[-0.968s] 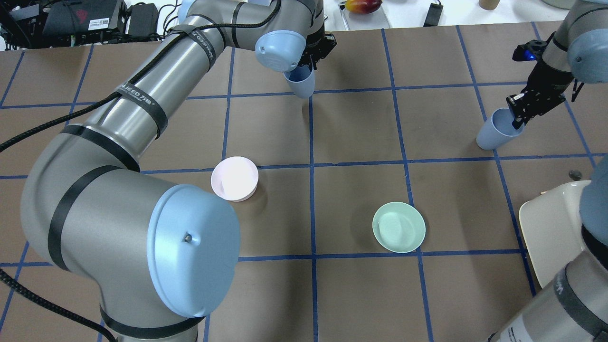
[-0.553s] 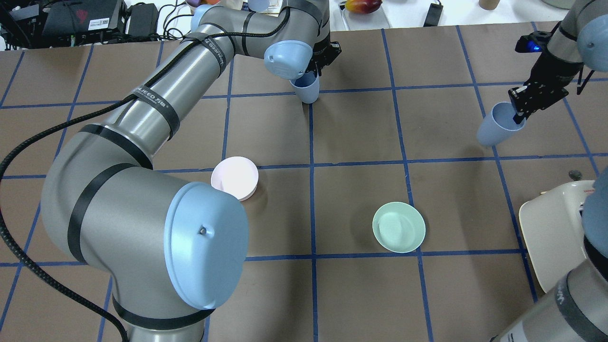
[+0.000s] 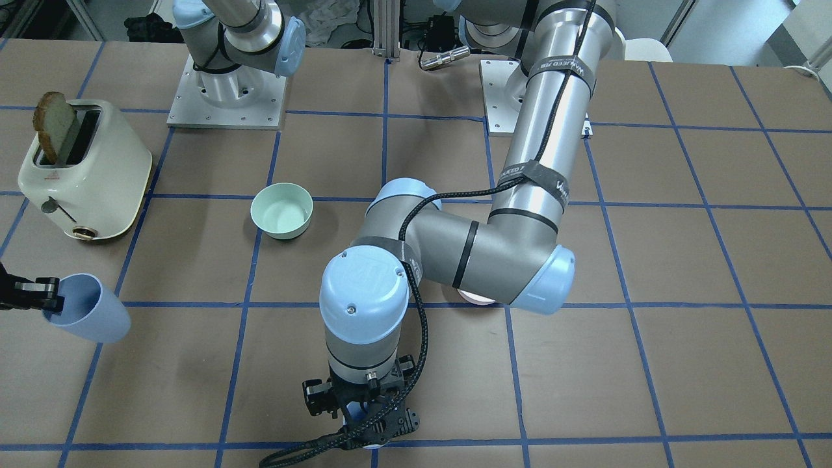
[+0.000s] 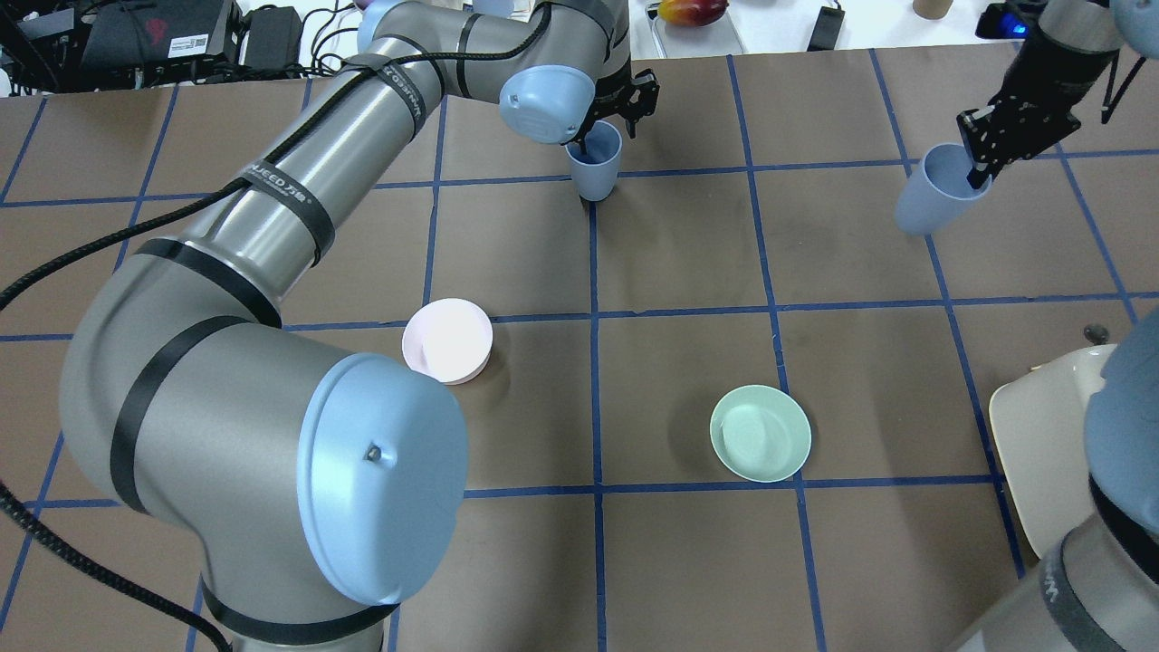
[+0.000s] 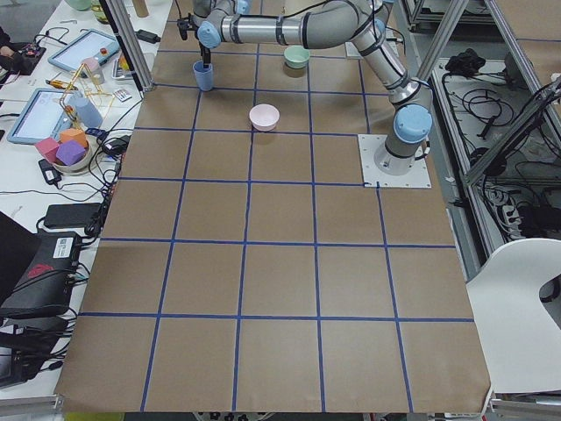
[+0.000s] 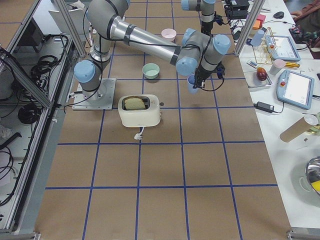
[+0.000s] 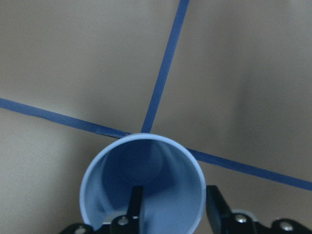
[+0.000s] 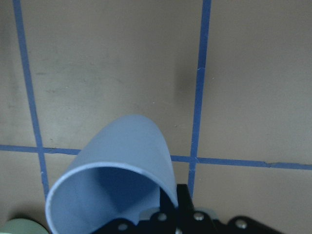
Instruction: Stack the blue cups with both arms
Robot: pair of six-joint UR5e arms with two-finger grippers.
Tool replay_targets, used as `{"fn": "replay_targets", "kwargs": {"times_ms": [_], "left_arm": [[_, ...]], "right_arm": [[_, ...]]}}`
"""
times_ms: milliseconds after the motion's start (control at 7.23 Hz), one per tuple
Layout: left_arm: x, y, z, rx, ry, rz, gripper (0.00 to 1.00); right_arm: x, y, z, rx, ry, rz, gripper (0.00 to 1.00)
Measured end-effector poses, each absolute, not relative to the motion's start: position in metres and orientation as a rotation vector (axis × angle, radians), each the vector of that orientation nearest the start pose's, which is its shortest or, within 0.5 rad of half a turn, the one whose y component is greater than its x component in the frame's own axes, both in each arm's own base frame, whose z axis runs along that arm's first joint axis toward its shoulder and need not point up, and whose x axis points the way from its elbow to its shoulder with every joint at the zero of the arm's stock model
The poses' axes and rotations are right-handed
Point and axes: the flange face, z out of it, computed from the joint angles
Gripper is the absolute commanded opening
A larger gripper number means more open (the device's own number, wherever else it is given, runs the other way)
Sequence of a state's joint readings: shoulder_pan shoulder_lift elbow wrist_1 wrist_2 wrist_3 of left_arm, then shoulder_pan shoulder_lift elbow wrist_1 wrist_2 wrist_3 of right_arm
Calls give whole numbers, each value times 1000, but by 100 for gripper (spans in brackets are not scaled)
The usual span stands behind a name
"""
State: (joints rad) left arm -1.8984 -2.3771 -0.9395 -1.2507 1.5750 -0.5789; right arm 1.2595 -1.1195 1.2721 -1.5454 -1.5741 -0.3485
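One blue cup (image 4: 595, 167) stands upright on the table at a tape crossing near the far edge. My left gripper (image 4: 616, 113) is over it. In the left wrist view one finger (image 7: 135, 204) hangs inside the cup (image 7: 141, 185) and the other (image 7: 217, 207) is outside the rim, spread apart and not pinching the wall. My right gripper (image 4: 982, 154) is shut on the rim of the second blue cup (image 4: 933, 195). It holds that cup tilted above the table at the far right. The cup also shows in the front view (image 3: 84, 318) and the right wrist view (image 8: 112, 180).
A pale pink bowl (image 4: 447, 340) sits left of centre and a mint-green bowl (image 4: 760, 433) right of centre. A cream toaster (image 3: 84, 169) with a slice of bread stands near the right arm's base. The left arm's elbow hangs over the pink bowl.
The left gripper stayed almost in place over its cup, and its fingers have spread. The right gripper lifted its cup and carried it toward the far edge.
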Motion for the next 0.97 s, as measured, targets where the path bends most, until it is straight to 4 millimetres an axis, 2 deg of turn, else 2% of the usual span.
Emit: {"fn": "replay_targets", "kwargs": {"times_ms": [138,277,415,691,830,968], "left_arm": [[-365,-707,338,-336,3144,-105,100],[-337,-690,374,-288,3114,17,100],[-306,-666,414,-208,3090,141,100],[-253,-606,492,-24,3056,347,97],[-230,-583,518,9,3040,382,97],[-213,-569,526,25,3022,375,96]], "right_arm": [[-44,-671,398,-29,3092,238,0],[-14,-679,418,-10,3105,207,0],[25,-687,427,41,3106,178,0],[105,-705,431,198,3052,129,0],[137,-717,430,264,3016,112,0],[163,-728,427,312,2993,98,0]]}}
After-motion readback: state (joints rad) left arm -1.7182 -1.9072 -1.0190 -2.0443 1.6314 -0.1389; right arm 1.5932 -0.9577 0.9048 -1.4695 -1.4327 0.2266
